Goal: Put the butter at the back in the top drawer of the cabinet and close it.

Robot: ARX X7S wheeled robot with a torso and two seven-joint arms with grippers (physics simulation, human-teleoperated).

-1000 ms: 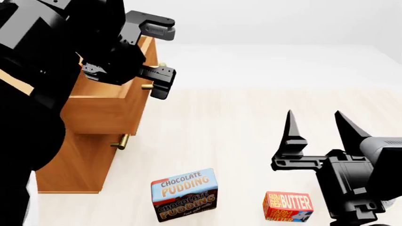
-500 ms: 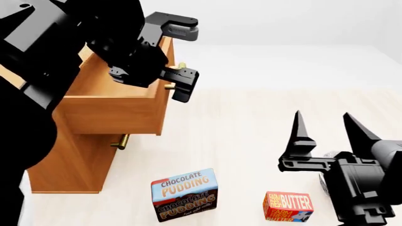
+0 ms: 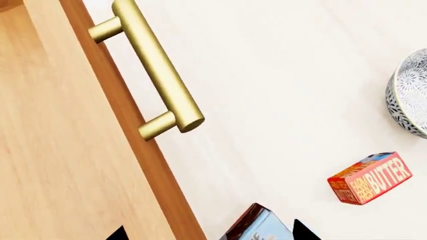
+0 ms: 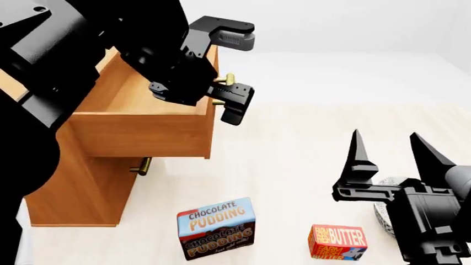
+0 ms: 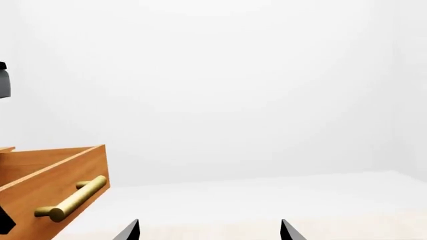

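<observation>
The butter (image 4: 337, 242), a small orange-red box, lies on the floor at the front right; the left wrist view shows the butter (image 3: 370, 178) too. The cabinet (image 4: 88, 187) stands at the left with its top drawer (image 4: 140, 132) pulled far out and its wooden inside bare. My left gripper (image 4: 239, 77) is open at the drawer's front, its fingers spread either side of the brass handle (image 4: 229, 80). In its wrist view the left gripper (image 3: 210, 232) straddles the front panel's edge, with the handle (image 3: 150, 75) beyond it. My right gripper (image 4: 390, 152) is open off to the right of the butter, holding nothing.
A chocolate pudding box (image 4: 215, 227) stands on the floor left of the butter. A patterned bowl (image 3: 410, 95) sits near the butter, mostly hidden behind my right gripper in the head view. A lower drawer's handle (image 4: 143, 165) sticks out under the open drawer.
The top drawer has slid further out, to the right, along with my left gripper. My right gripper has drifted slightly right, and the bowl now shows behind it.
</observation>
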